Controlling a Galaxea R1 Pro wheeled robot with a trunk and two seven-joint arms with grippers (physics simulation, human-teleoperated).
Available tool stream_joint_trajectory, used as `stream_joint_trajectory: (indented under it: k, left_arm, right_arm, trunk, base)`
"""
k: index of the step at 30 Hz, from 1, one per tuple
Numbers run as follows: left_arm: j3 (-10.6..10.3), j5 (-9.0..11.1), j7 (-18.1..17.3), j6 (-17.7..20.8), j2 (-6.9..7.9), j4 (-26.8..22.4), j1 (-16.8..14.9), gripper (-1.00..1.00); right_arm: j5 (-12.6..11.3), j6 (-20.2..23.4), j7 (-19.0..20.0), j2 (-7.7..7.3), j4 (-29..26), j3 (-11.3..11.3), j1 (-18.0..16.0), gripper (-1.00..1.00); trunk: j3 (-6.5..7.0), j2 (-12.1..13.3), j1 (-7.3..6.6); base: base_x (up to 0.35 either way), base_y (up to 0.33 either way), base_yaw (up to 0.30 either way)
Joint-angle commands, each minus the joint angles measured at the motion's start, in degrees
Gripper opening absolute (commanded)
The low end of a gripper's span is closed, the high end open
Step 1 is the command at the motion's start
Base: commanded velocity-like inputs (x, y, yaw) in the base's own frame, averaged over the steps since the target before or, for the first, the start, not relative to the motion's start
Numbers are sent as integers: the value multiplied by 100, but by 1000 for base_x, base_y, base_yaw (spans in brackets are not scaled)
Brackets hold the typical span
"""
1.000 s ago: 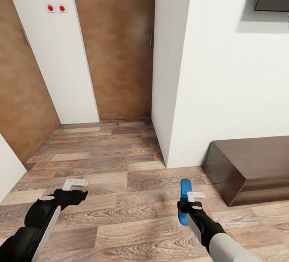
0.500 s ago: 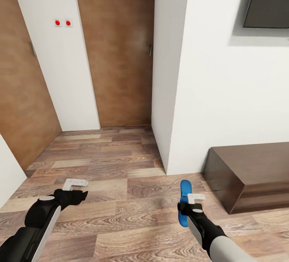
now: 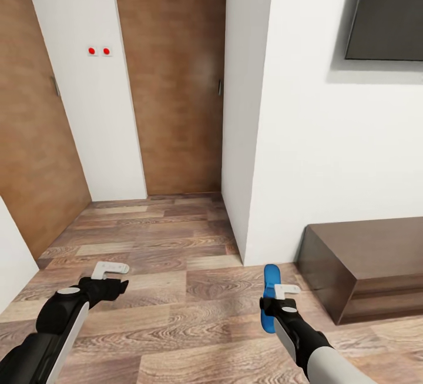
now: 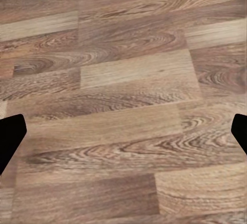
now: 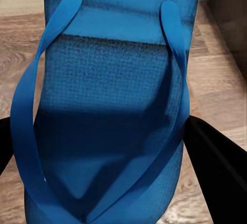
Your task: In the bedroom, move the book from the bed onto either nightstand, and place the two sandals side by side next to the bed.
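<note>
Blue sandal (image 3: 269,297) clamped in right hand (image 3: 274,300), no lettering legible, left hand (image 3: 109,278) apparently spread, empty, over plank floor (image 3: 176,290)

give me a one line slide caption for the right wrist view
Right gripper clamped on a blue flip-flop sandal, its straps facing the camera, above the wood-plank floor.

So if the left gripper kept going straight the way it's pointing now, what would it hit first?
Most likely the wood floor. The left gripper is open and empty, and its wrist camera looks along the fingers onto bare planks with nothing in between. How far off the floor is cannot be told.
</note>
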Motion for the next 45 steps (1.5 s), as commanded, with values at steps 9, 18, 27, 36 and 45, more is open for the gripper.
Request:
stream_joint_trajectory:
  k: [9, 18, 27, 36, 45]
  left_arm:
    - [3, 1, -17, 26, 1, -3, 0, 100]
    - [1, 1, -17, 26, 1, -4, 2, 100]
    - [2, 1, -15, 26, 1, 1, 3, 100]
    - [1, 1, -9, 26, 1, 2, 3, 100]
    - [-5, 1, -9, 26, 1, 3, 3, 100]
  right_arm:
    - [-2, 27, -21, 1, -19, 5, 33, -100]
    - [-2, 26, -21, 1, -13, 13, 47, -100]
    - [-5, 26, -21, 6, -18, 14, 52, -100]
    - [-17, 26, -21, 9, -19, 14, 53, -100]
    - [-7, 26, -21, 10, -12, 14, 53, -100]
  trunk:
    - [156, 360, -199]
    - [318, 721, -397]
    - [472, 1082, -595]
    - [576, 1443, -792]
    - [668, 1804, -990]
  base:
    - [0, 0, 0]
    - [0, 0, 0]
    - [0, 0, 22]
    - [0, 0, 143]
    - [0, 0, 143]
